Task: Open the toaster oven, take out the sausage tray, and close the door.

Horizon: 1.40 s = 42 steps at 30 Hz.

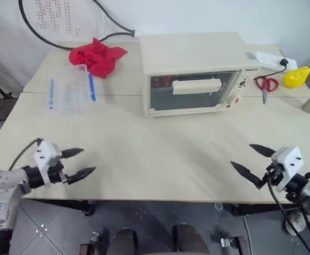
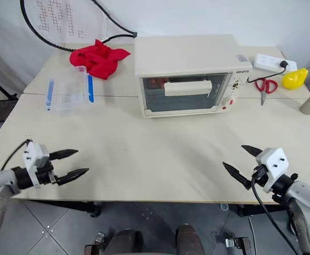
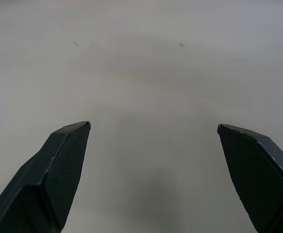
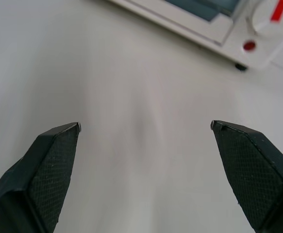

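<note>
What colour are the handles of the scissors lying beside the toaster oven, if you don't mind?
Red; the scissors show best in the left eye view.

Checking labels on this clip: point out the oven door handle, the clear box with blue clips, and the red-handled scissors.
door handle [image 1: 196, 86], left eye view: middle of the cream bar.
clear box [image 1: 69, 91], left eye view: its lid.
scissors [image 1: 267, 84], left eye view: red handles.

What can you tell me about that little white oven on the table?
The toaster oven is a boxy, cream-white countertop unit, standing upright on the pale table. Its door, dark glass in a cream frame with a wide cream bar handle, is shut. A control panel with red marks sits on its right side. Something reddish shows dimly behind the glass. Nothing else touches it.
</note>
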Each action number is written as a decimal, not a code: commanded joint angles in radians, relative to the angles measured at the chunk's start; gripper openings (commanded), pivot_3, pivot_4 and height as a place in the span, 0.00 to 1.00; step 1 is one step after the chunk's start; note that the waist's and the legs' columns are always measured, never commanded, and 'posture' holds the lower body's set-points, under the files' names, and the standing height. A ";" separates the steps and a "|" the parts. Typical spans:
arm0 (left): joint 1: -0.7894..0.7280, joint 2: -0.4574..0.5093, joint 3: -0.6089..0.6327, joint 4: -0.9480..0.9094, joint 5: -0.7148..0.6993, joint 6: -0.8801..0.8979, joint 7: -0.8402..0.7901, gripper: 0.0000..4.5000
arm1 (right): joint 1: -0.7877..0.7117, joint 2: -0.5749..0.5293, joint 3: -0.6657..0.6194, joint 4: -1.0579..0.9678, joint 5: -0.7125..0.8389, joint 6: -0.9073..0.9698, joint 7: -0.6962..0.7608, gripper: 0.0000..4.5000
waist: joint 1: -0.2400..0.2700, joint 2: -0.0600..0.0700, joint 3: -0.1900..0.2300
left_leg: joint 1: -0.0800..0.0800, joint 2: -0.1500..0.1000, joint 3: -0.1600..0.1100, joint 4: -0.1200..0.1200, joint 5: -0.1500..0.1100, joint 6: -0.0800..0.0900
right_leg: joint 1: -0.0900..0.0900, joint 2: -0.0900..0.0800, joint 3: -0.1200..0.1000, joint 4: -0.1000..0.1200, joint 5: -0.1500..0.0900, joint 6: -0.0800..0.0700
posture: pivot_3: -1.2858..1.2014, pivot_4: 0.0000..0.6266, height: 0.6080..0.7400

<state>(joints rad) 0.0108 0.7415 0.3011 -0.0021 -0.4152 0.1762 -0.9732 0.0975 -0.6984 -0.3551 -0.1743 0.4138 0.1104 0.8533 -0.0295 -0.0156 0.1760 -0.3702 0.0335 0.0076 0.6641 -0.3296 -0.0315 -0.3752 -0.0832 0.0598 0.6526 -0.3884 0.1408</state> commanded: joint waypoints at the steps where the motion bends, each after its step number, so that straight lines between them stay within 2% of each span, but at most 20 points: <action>1: -0.022 -0.026 0.019 -0.075 -0.012 -0.016 0.053 0.99 | -0.076 0.003 0.000 0.019 0.050 0.024 0.007 1.00 | 0.003 0.000 0.000 | 0.000 -0.001 0.000 0.001 0.000 0.000 | 0.000 -0.001 0.000 0.000 0.000 0.000 | 0.52 0.24 1.00; 3: -0.057 -0.046 0.033 -0.104 -0.074 0.049 0.080 0.99 | -0.138 0.017 0.010 0.036 0.077 0.055 0.006 1.00 | 0.002 0.000 0.000 | 0.000 -0.002 0.000 0.001 0.000 0.000 | 0.000 -0.002 0.000 0.001 0.000 0.000 | 0.52 0.24 1.00; 5: -0.104 -0.050 0.049 -0.139 -0.194 0.160 0.067 0.99 | -0.219 0.029 0.024 0.056 0.102 0.088 -0.003 1.00 | 0.001 0.000 0.000 | 0.000 -0.001 0.000 0.002 0.000 0.000 | 0.000 -0.002 -0.001 0.001 0.000 0.000 | 0.52 0.24 1.00; 8: -0.230 -0.059 0.064 -0.157 -0.333 0.281 0.085 0.99 | -0.406 0.050 0.050 0.127 0.133 0.133 -0.011 1.00 | -0.003 0.001 0.001 | -0.001 -0.001 -0.001 0.003 0.002 -0.002 | 0.000 -0.002 -0.001 0.002 0.000 0.000 | 0.52 0.24 1.00; 14: -0.354 -0.057 -0.005 -0.171 -0.352 0.349 0.062 0.99 | -0.677 0.092 0.117 0.282 0.127 0.147 0.028 1.00 | -0.014 0.001 0.000 | -0.001 0.000 -0.001 0.001 0.003 -0.004 | -0.001 0.001 -0.001 0.004 0.000 0.000 | 0.52 0.24 1.00; 17: -0.381 -0.069 -0.031 -0.165 -0.346 0.355 0.058 0.99 | -0.758 0.116 0.154 0.355 0.110 0.128 0.069 1.00 | -0.025 0.001 0.000 | -0.003 -0.001 0.000 0.002 0.002 -0.004 | -0.002 0.000 -0.002 0.003 0.000 0.001 | 0.52 0.24 1.00; 35: -0.337 -0.054 -0.019 -0.186 -0.344 0.359 0.052 0.99 | -0.774 0.115 0.210 0.384 0.096 0.112 0.222 1.00 | -0.034 0.001 0.000 | -0.003 0.000 0.000 0.003 0.003 -0.004 | -0.001 0.000 -0.002 0.004 0.000 0.001 | 0.52 0.24 1.00; 38: -0.377 -0.059 -0.009 -0.144 -0.358 0.375 0.065 0.99 | -0.731 0.087 0.239 0.301 0.093 0.112 0.289 1.00 | -0.035 0.001 0.001 | -0.002 0.001 0.000 0.003 0.003 -0.004 | -0.001 0.000 -0.002 0.004 0.000 0.001 | 0.52 0.24 1.00; 41: -0.449 -0.073 -0.001 -0.079 -0.373 0.392 0.074 0.99 | -0.648 0.031 0.285 0.243 0.019 0.011 0.365 1.00 | -0.040 0.001 0.001 | -0.002 0.002 0.000 0.002 0.003 -0.004 | -0.002 0.002 -0.002 0.003 0.000 0.001 | 0.52 0.24 1.00; 42: -0.469 -0.081 -0.004 -0.064 -0.373 0.385 0.068 0.95 | -0.631 0.022 0.287 0.238 0.008 -0.008 0.377 1.00 | -0.040 0.001 0.001 | -0.002 0.002 0.000 0.002 0.003 -0.004 | -0.002 0.002 -0.002 0.003 0.000 0.001 | 0.52 0.24 1.00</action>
<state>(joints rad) -0.4246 0.6672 0.2741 -0.0806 -0.7603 0.5658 -0.9014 -0.5508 -0.6654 -0.1045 0.1328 0.4409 0.1707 1.1649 -0.0695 -0.0144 0.1765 -0.3726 0.0349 0.0079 0.6664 -0.3271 -0.0354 -0.3767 -0.0811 0.0582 0.6560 -0.3881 0.1413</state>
